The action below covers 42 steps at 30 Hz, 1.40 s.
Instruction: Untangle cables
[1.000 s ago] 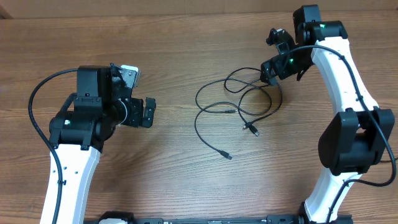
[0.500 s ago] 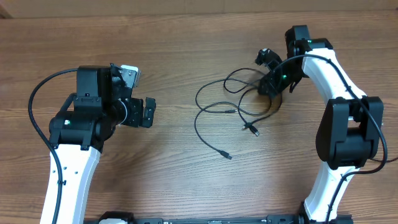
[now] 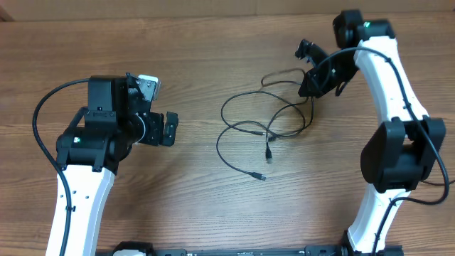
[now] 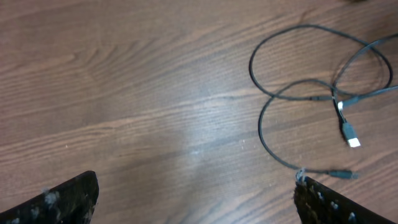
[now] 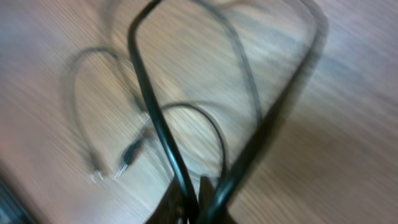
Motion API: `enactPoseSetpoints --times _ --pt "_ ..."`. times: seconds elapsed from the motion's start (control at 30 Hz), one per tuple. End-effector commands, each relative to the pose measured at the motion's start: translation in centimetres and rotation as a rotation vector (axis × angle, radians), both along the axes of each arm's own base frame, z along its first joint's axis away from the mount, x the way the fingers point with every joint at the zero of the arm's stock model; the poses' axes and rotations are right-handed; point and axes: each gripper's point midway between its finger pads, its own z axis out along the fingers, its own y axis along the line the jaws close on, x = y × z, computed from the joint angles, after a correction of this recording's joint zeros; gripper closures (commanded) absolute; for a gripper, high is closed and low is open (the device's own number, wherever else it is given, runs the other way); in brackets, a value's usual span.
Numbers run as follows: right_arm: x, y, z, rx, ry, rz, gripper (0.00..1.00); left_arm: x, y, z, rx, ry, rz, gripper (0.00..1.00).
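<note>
The right jaws are pressed together on a strand of the cables (image 3: 249, 128), pinching it at the edge of the bunch nearest them. In the right wrist view two dark runs of cord (image 5: 148, 93) converge into the pinch, and blur hides whether one strand or a doubled loop is caught. The rest lies on the table (image 3: 213, 50), trailing away from the right jaws toward the left jaws. Those stand spread wide, hold nothing and sit well apart from the nearest loop (image 4: 311, 97). With nothing anchoring the loose side, a pull would likely drag the whole bunch along rather than part it. Where loops cross, tension could cinch them into a tighter knot, or a plug (image 3: 269, 153) could snag in a loop. The thin cord could also slip out of the pinch.
</note>
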Motion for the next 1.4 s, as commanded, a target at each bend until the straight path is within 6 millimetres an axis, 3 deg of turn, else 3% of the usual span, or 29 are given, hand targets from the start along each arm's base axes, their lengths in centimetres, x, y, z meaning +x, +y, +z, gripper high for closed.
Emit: enactPoseSetpoints --times 0.0,0.13,0.3,0.4,0.57,0.9,1.2,1.37 --pt "0.4 1.8 8.3 0.137 -0.141 0.004 0.96 0.0 -0.2 0.1 0.001 -0.002 -0.022 0.00" --pt "0.7 2.0 14.4 0.167 -0.268 -0.067 0.96 0.0 -0.2 0.0 0.001 -0.002 -0.022 0.01" --pt "1.4 1.7 19.7 0.184 -0.428 -0.144 0.96 0.0 -0.2 0.0 0.001 -0.002 -0.022 0.00" --pt "3.1 0.5 21.3 0.158 -0.480 -0.294 0.96 0.0 -0.2 0.0 0.001 -0.002 -0.022 0.01" --pt "6.8 -3.1 23.0 0.104 -0.561 -0.629 0.96 0.0 -0.2 0.1 0.001 -0.002 -0.022 0.00" --pt "9.4 -5.8 26.0 0.221 -0.632 -0.843 0.96 0.0 -0.2 0.0 0.001 -0.002 -0.021 0.00" --pt "9.0 -16.7 24.5 -0.097 -0.700 -1.166 0.96 0.0 -0.2 0.1 0.001 -0.002 -0.022 0.00" --pt "6.9 -24.6 24.0 -0.175 -0.684 -1.325 0.96 0.0 -0.2 0.0 0.001 -0.002 -0.022 0.00"
